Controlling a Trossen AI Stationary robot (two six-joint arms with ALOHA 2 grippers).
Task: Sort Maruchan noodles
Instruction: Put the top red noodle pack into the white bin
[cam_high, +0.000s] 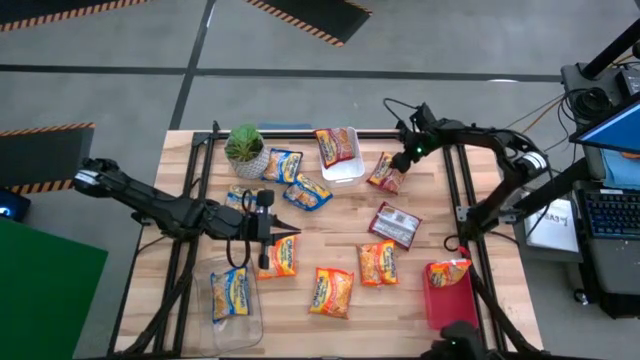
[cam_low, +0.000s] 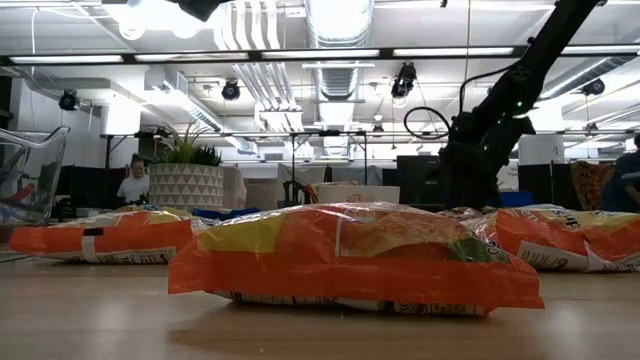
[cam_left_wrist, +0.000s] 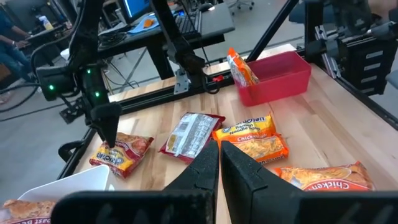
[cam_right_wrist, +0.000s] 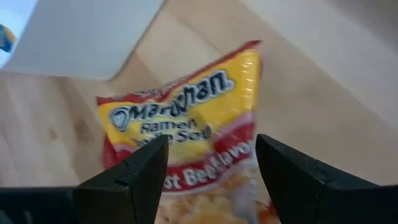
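Noodle packets lie flat across the wooden table. Blue ones (cam_high: 307, 192) are near the plant, orange ones (cam_high: 331, 291) toward the near edge, and a maroon one (cam_high: 395, 224) lies mid-table. My right gripper (cam_right_wrist: 211, 146) is open. It points down over a red-and-yellow packet (cam_right_wrist: 186, 118) (cam_high: 383, 172) beside the white tray, with one finger on each side of the packet's end. My left gripper (cam_left_wrist: 220, 155) is shut and holds nothing. It hovers mid-table (cam_high: 285, 233) well above an orange packet (cam_high: 278, 258). My right gripper comes at the red-and-yellow packet's end (cam_right_wrist: 205, 155) from above with its fingers spread to either side. The packet lies flat on the table. I cannot tell whether the fingertips touch it.
A white tray (cam_high: 343, 168) at the far side holds a red packet. A clear container (cam_high: 235, 318) at the near left holds a blue one. A red bin (cam_high: 450, 300) at the near right holds an orange one. A potted plant (cam_high: 245, 150) stands at the far left. Black frame rails run along the table's sides.
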